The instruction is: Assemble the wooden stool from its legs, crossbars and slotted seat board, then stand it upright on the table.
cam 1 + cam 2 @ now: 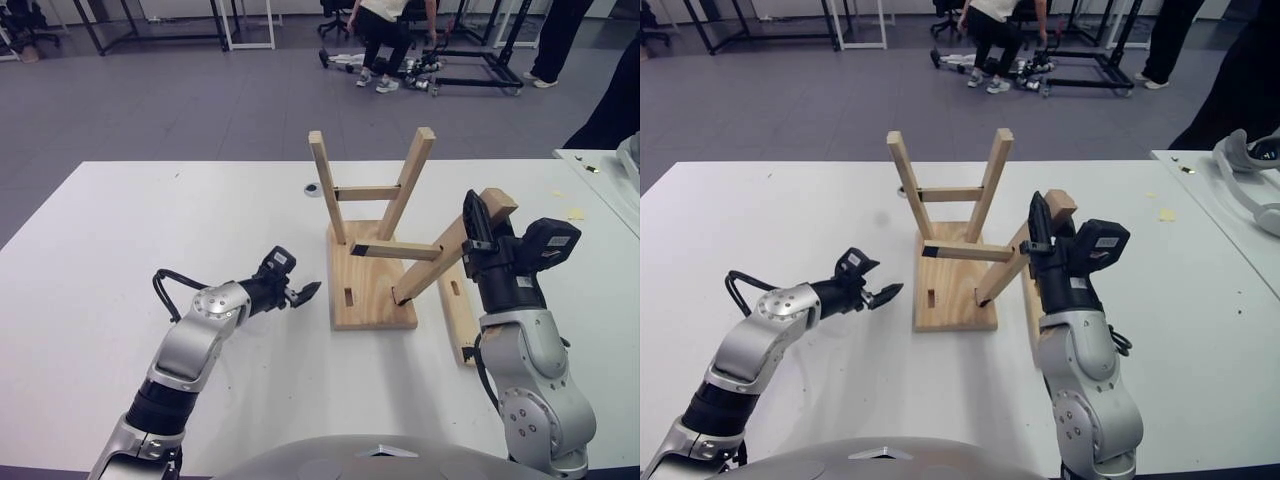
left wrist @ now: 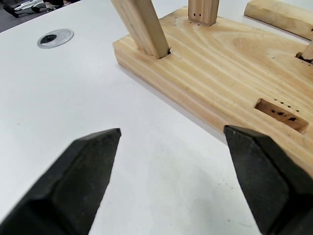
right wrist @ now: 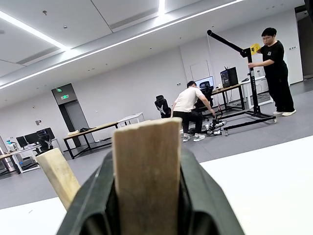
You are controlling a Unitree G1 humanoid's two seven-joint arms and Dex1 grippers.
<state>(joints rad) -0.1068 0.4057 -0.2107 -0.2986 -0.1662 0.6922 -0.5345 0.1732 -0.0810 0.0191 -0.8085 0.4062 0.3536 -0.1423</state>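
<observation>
1. Head views: the board (image 1: pixel 372 290) lies flat on the table (image 1: pixel 150 220); two far legs (image 1: pixel 326 185), joined by a crossbar (image 1: pixel 366 193), stand in the board's far slots
2. The right gripper (image 1: pixel 478 232), above the board's right edge, pinches a third leg (image 1: pixel 432 268), which is tilted with its lower end at a slot by that edge. A second crossbar (image 1: pixel 395 250) juts from it over the board, and a spare leg (image 1: pixel 460 312) lies just right of the board
3. The left gripper (image 1: pixel 305 293) sits just left of the board, spread and holding nothing
4. Left wrist view: its spread fingers (image 2: pixel 93 161) face the board's left edge, with an empty slot (image 2: pixel 276 110) just inside that edge
5. Right wrist view: both fingers press the third leg's top end
6. The step in hand looks like seating the third leg. The next move calls for righting it over its slot and pushing down, perhaps with the left gripper steadying the board
</observation>
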